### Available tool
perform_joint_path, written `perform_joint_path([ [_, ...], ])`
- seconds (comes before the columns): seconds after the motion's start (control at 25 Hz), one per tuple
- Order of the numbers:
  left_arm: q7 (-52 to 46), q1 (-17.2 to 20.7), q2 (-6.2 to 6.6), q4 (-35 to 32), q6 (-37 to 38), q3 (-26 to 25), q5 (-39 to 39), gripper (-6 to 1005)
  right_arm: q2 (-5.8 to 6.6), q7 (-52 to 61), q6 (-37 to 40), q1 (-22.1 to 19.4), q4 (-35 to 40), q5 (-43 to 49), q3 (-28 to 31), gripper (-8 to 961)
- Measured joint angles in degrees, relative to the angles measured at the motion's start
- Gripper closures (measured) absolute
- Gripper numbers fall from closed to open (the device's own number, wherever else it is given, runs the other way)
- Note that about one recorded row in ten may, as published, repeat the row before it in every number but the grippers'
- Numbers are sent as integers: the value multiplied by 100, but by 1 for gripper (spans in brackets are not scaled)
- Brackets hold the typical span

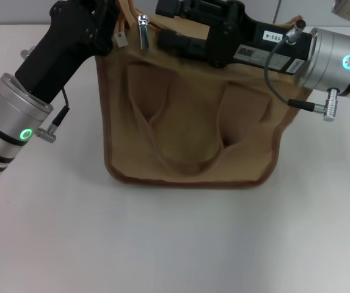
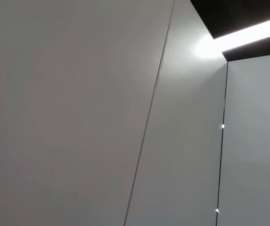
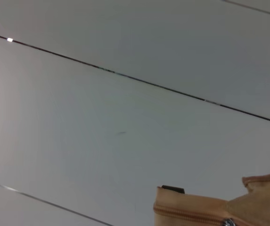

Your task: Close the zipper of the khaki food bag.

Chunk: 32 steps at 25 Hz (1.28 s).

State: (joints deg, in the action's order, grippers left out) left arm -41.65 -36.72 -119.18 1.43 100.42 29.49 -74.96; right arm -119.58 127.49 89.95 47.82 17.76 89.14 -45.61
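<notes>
The khaki food bag (image 1: 190, 116) stands on the white table in the middle of the head view, its one wide handle hanging in a loop down its near face. A small silver pull tab (image 1: 143, 30) hangs down at the bag's top left, on the zipper line. My left gripper (image 1: 110, 15) is at the bag's top left corner, just left of the tab. My right gripper (image 1: 165, 33) reaches in from the right along the bag's top, its tip just right of the tab. The right wrist view shows a bag corner with the zipper's teeth (image 3: 191, 213). The left wrist view shows no bag.
The white table (image 1: 175, 244) spreads in front of and to both sides of the bag. A small grey tag (image 1: 121, 40) hangs by the bag's top left corner. Both wrist views show mostly pale wall panels (image 2: 78, 113).
</notes>
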Motion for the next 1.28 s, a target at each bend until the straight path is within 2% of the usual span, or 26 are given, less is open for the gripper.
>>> perform_joint_path([
  [0.4, -200, -134, 0, 44, -2, -22, -17, 976, 6, -302, -68, 8, 1, -8, 20, 211],
  [1.28, -203, -166, 0, 68, -139, -20, -15, 975, -3, -500, -99, 179, -167, -180, 4, 213],
])
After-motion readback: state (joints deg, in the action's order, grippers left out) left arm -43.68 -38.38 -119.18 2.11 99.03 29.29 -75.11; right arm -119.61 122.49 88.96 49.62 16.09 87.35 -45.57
